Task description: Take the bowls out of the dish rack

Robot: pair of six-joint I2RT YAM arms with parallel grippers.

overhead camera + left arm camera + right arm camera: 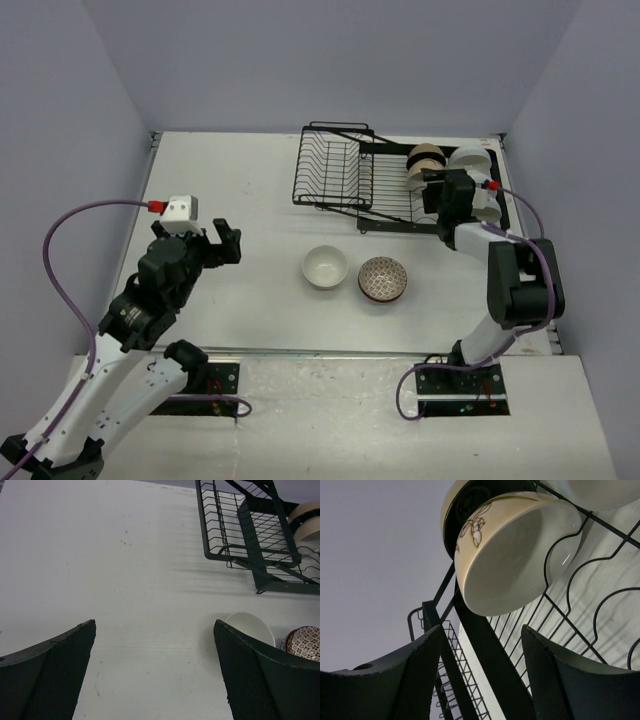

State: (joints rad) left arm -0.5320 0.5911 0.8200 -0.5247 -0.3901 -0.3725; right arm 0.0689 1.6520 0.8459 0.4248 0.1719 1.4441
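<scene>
The black wire dish rack (345,172) stands at the far right of the table. Its flat right part holds a cream bowl with a floral line pattern (520,555), a bowl that is black inside (465,505) behind it, and a white bowl (470,160). My right gripper (434,188) is open and empty over the tray, its jaws just short of the cream bowl's rim (482,630). A plain white bowl (325,266) and a reddish-brown patterned bowl (383,279) sit on the table. My left gripper (226,243) is open and empty, left of them (155,625).
The white bowl (250,627) and the patterned bowl (306,642) lie just right of my left gripper's right finger. The rack's upright slotted section (245,525) holds no bowls. Grey walls close the table on the left, far and right sides.
</scene>
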